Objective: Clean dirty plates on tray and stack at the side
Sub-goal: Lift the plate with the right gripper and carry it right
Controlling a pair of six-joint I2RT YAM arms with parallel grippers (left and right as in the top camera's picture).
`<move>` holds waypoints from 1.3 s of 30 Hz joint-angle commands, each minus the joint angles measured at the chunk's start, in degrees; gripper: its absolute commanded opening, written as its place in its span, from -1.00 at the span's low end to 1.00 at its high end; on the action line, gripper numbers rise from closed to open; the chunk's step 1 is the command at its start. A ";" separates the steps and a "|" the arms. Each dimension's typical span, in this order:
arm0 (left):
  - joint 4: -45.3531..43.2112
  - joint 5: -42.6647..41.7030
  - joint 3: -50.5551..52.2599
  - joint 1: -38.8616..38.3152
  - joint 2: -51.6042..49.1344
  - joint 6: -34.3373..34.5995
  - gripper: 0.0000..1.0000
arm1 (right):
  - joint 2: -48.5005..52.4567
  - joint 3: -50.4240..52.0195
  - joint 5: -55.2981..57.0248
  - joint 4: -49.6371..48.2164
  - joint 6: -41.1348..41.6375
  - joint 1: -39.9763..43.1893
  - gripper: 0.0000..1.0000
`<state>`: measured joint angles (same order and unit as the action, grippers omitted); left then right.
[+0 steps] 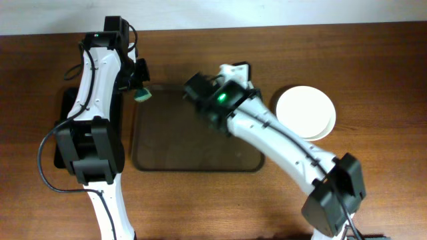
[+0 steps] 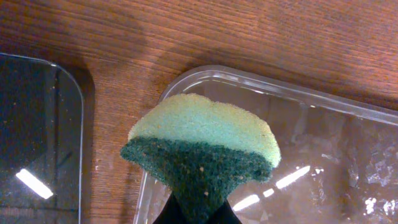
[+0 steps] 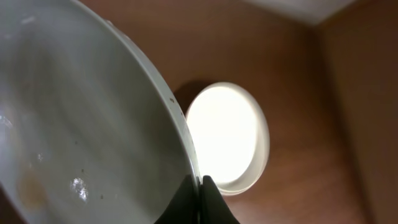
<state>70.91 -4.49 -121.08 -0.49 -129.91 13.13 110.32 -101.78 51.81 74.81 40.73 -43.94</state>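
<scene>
Plate (image 3: 87,112) in rim grasp: hazards at this stage

The plate is hanging tilted above the tray (image 1: 193,165); the right gripper (image 3: 200,185) is clenching it by a thin pinch on the rim only; the other two plates (image 1: 305,112) are sitting stacked on the table (image 1: 373,60), to the right of the tray and apart from it. The left gripper (image 2: 198,213) is clamping the sponge (image 2: 202,146) over one corner of the tray, with the black tray (image 2: 37,124) just beside that corner.

Probable faults:

- Slip: once wiping starts, sponge pressure on the face is likely to lever the plate against a narrow edge grip; too hard a wipe risks twisting it free and dropping it onto the tray.
- Arm contact: both arms are working close together over the tray; a wide scrubbing stroke risks striking the right wrist.
- Incomplete cleaning: small specks are showing on the held face; stacking too soon would be soiling the pile.
- Unstable stack: the upper stacked plate is sitting slightly off-centre; a careless placement risks pushing it further.
</scene>
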 commanded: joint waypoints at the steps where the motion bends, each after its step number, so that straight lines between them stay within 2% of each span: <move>1: -0.09 -0.70 -0.79 0.02 -1.18 0.11 -0.99 | 0.09 0.31 20.87 0.87 4.81 -6.23 -0.92; 7: -0.09 -0.70 -0.79 0.02 -1.25 0.13 -0.99 | 0.09 0.31 25.40 1.77 4.79 -10.38 -0.92; 25: -0.52 -0.70 -0.79 -1.29 -1.25 0.13 -0.99 | 0.09 0.31 25.00 4.11 4.83 -10.29 -0.92; 29: -0.37 -0.70 -0.79 -1.29 -1.25 0.13 -1.00 | -0.35 0.28 10.82 4.04 6.14 -7.30 -0.92; 34: -0.57 -0.70 -0.79 -1.27 -1.25 0.13 -0.99 | -1.68 0.28 -7.78 3.91 6.05 0.39 -0.92; 39: -0.57 -0.70 -0.79 -1.27 -1.25 0.13 -1.00 | -4.17 0.28 -29.55 -1.46 -6.23 11.17 -0.92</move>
<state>70.50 -4.49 -121.10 -1.65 -130.30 13.13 109.95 -101.78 39.64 75.29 41.80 -38.15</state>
